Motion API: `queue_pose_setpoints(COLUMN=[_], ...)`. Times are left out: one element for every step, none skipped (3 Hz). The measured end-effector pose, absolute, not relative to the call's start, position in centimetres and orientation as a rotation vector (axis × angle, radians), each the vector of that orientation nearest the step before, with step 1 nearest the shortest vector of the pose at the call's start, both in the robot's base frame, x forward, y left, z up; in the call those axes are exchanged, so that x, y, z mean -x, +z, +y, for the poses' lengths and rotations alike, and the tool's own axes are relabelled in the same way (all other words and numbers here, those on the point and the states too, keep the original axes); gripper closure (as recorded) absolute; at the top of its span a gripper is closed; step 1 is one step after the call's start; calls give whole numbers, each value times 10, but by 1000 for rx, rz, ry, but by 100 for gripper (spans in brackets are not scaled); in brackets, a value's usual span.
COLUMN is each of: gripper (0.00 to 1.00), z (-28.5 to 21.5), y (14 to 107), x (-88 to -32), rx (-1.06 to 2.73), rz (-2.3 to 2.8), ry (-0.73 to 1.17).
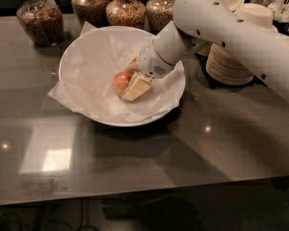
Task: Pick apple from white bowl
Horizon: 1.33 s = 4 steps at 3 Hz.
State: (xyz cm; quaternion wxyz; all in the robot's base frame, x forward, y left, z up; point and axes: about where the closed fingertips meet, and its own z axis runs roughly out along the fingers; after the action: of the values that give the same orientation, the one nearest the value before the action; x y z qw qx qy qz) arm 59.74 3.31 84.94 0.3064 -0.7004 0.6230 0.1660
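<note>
On a dark glossy worktop point(135, 162), a white bowl point(125, 121) lined with crinkled paper point(58, 93), the paper spilling over the rim at the left. Inside the bowl, a little right of centre, the apple point(119, 82): red-orange, resting on the paper, its right flank hidden behind a cream part of the gripper point(134, 76). Gripper down inside the bowl, right at the apple, at the end of a white arm point(221, 28) slanting in from the upper right and cut off by the right edge. The gripper is closing; cannot tell whether it has hold of the apple or merely lies against it: contact side masked by the wrist. Far right rim of the bowl covered by the arm. Behind the bowl, a row of glass jars point(38, 20) with brown contents, tops cropped by the upper edge, the rightmost partly hidden by the arm. To the right, stacks of tan disposable bowls point(231, 64), largely screened by the arm. In the top right corner, pale items too indistinct to name. Bright square reflection point(53, 153) on the worktop, front left of the bowl. Below the worktop's front edge, only darkness and vague shapes.
</note>
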Motion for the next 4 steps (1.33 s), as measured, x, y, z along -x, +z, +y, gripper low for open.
queue_pose_setpoints(gripper=[100,100,100,100], z=[33,28,7,-33], y=[849,868,902,930], x=[-597,-600,-600,-592], rx=[1853,1791,1665,1552], rz=[1648,1585,1484,1454], ry=[439,479,543,613])
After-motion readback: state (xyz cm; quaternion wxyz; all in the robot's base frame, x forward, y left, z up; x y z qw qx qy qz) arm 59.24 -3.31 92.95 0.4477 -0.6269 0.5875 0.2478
